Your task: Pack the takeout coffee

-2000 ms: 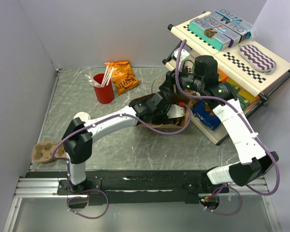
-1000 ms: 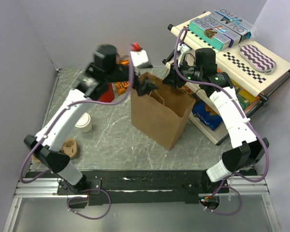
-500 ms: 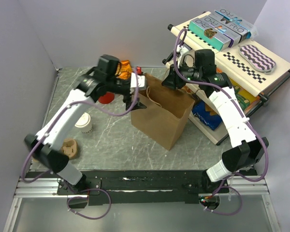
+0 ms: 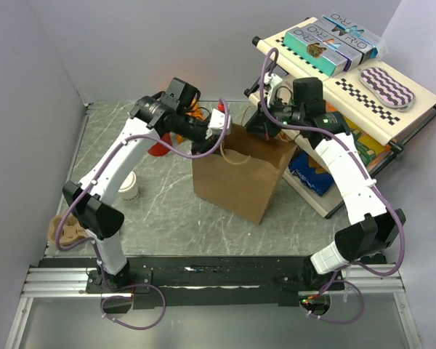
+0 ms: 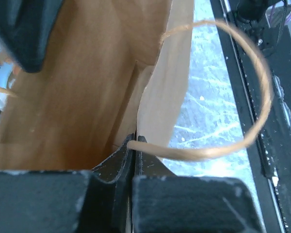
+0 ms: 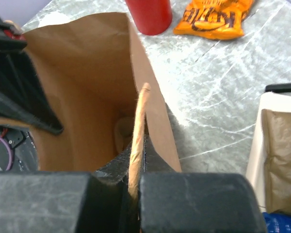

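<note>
The takeout coffee [image 4: 128,187], a small white lidded cup, stands on the table left of the upright brown paper bag [image 4: 236,182], apart from both grippers. My left gripper [image 4: 216,139] is shut on the bag's left rim by the twine handle [image 5: 254,97]; in the left wrist view the gripper [image 5: 134,141] pinches the paper edge. My right gripper [image 4: 265,131] is shut on the bag's far right rim; in the right wrist view the gripper [image 6: 138,145] clamps rim and handle twine together. The bag's mouth [image 6: 82,97] gapes open between the two grips.
A red cup [image 6: 148,14] and an orange snack bag [image 6: 218,19] lie behind the paper bag. The pulp cup carrier [image 4: 65,229] sits at the near left. A tilted shelf of boxes [image 4: 334,43] and a blue packet [image 4: 309,174] crowd the right side.
My left gripper rose to the bag's left rim and shut on it. The right gripper closed fully on the far rim. The bag's mouth is now held between both.
</note>
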### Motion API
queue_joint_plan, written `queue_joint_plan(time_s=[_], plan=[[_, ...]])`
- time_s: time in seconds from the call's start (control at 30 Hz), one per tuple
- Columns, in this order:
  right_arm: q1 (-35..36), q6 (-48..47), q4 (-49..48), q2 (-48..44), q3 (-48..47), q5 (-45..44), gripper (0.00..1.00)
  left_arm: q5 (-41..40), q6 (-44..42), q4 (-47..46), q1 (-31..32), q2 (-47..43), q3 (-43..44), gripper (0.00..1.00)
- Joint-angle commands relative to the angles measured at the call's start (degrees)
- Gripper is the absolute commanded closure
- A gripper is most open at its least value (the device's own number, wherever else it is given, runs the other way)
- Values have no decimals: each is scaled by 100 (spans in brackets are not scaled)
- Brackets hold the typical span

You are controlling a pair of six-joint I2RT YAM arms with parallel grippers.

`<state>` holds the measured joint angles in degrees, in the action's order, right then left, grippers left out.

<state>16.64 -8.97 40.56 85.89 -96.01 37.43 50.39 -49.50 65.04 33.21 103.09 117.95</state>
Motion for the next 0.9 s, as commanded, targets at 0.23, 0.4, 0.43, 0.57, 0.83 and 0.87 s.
queue_joint_plan(time_s=[0.23, 0.4, 0.43, 0.57, 0.83, 0.87], plan=[[-38, -395, -197, -2, -1833, 54, 100, -29, 1777, -2408, 54, -1651, -748, 99], [-30, -395, -21, 314, -2484, 98, 100, -12, 1794, -1995, 54, -1415, -89, 99], [-30, -377, -21, 323, -2502, 107, 100, -20, 1786, -1951, 54, -1397, -53, 99], [-38, -325, -65, 289, -2231, 194, 100, -108, 1689, -2056, 63, -1493, -289, 99], [-30, -263, -163, -142, -614, 204, 74, -802, 1636, -2336, 396, -1861, -1657, 32], [-64, -272, -153, -151, -360, 168, 64, -864, 1714, -2485, 414, -1915, -1896, 24]])
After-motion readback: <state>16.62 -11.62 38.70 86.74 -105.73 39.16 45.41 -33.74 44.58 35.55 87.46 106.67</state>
